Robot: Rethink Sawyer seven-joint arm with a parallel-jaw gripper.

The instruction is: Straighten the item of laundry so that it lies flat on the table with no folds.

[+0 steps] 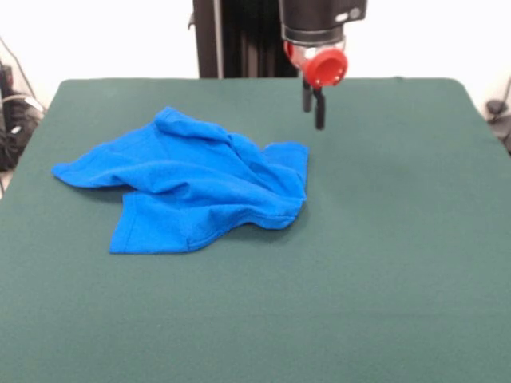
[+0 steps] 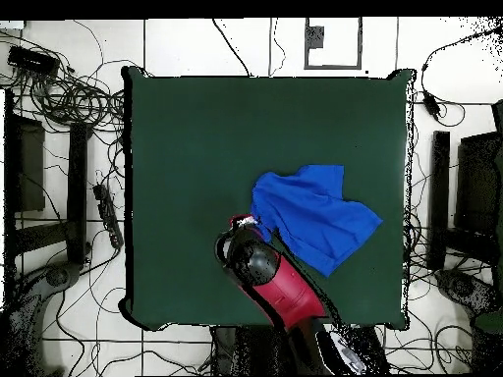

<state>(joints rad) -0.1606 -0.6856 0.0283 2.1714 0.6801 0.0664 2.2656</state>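
The royal-blue T-shirt (image 1: 192, 187) lies crumpled on the dark green table (image 1: 383, 239), left of centre, with folds and ridges across its middle and its right edge doubled over. My gripper (image 1: 313, 108) hangs below the red wrist piece, above the table just beyond the shirt's far right corner, clear of the cloth. Its two dark fingers stand open with nothing between them. In the overhead view the shirt (image 2: 314, 216) lies right of the table's (image 2: 196, 147) centre, with the gripper (image 2: 246, 224) at its left edge and the red arm coming up from below.
The black pedestal (image 1: 239, 40) stands at the table's far edge. Cables (image 2: 69, 98) and dark equipment (image 2: 25, 167) lie on the floor around the table. Bare green felt spreads to the right of the shirt and in front of it in the front view.
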